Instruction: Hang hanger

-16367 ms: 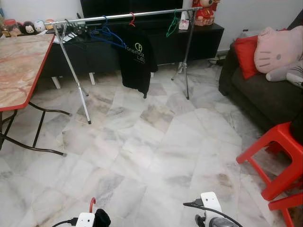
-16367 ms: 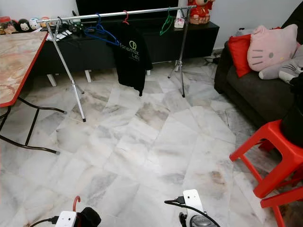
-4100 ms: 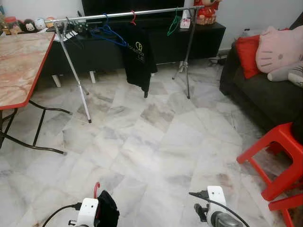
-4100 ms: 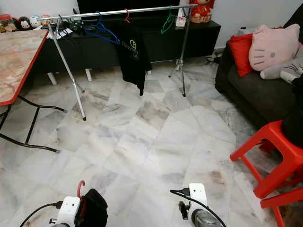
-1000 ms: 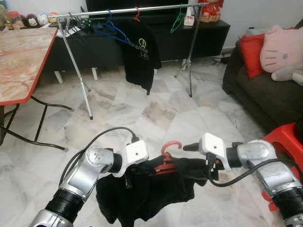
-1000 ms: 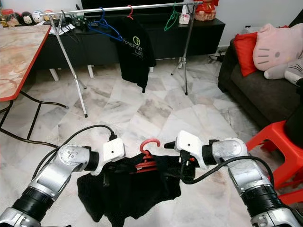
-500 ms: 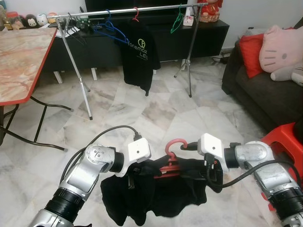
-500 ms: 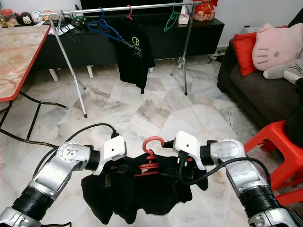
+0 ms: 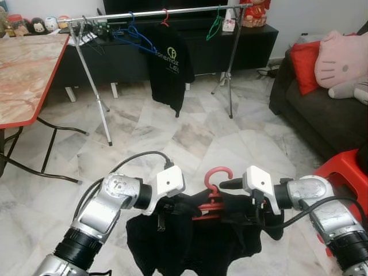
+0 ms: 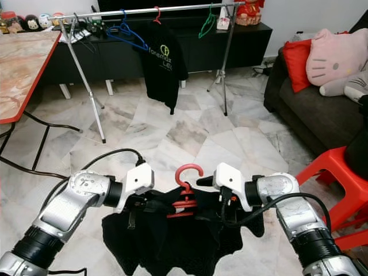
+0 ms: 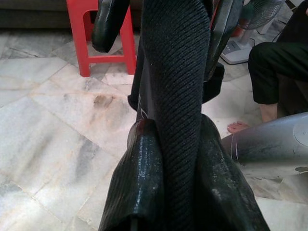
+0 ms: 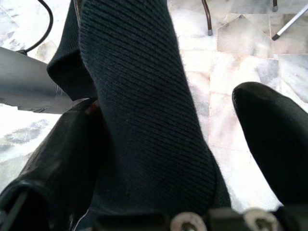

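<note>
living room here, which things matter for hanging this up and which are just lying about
For the job:
red hanger
black garment on it
left gripper
right gripper
clothes rail

Lying about:
folding table
sofa
red stool
hung black shirt

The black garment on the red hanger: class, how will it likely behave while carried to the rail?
The black garment is probably floppy: it sags in folds below the red plastic hanger. It likely sways when moved, hanging free between both grippers. The hanger looks stiff, keeping its hook upright.
</note>
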Available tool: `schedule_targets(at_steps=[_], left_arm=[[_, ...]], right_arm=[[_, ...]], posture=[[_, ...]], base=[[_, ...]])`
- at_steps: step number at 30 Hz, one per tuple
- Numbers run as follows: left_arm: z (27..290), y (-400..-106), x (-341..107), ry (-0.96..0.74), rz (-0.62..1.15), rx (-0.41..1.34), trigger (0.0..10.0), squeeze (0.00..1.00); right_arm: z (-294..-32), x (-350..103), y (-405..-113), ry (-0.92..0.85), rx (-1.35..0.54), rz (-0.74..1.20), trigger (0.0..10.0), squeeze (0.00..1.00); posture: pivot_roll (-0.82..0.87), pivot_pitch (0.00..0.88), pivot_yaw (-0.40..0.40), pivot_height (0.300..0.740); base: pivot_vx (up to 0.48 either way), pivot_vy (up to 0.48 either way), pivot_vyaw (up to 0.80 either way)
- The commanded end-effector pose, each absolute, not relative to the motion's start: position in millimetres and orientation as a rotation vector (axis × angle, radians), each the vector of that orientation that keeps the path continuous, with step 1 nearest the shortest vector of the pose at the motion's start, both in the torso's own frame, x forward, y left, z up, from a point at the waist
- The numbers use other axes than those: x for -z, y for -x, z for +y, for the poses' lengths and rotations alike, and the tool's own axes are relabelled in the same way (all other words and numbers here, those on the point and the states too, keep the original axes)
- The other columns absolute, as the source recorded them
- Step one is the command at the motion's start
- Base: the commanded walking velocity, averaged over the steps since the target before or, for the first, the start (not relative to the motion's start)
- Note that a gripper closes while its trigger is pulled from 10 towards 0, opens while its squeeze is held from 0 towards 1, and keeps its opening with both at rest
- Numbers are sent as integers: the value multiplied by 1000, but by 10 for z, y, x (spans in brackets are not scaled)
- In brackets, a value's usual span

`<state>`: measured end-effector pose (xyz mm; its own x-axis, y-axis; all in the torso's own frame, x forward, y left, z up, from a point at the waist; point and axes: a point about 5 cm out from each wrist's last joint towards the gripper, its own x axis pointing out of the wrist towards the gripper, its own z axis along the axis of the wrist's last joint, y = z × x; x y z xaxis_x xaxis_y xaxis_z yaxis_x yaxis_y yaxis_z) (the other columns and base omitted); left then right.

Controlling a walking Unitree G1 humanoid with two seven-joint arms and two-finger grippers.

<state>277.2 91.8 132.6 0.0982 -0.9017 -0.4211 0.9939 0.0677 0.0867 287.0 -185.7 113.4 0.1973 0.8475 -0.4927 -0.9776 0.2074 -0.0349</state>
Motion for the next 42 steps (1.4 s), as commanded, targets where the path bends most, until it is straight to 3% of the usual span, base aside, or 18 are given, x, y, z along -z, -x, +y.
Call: schedule_targets(at_steps=[1,42], left_arm=[[856,-2760,-1458,-399,227,1493,10000,0],[770,-2796,-1557,-385,169,1471,10000,0]], right_arm=[[-1906,-1123,-2869,345,-1306,417,0,0],[-1785,-1144,-2783,250,-1381,383,0,0]], posture=[[-85,0,-59,740],[-84,0,-55,740]], base=[[0,0,0],[0,0,0]])
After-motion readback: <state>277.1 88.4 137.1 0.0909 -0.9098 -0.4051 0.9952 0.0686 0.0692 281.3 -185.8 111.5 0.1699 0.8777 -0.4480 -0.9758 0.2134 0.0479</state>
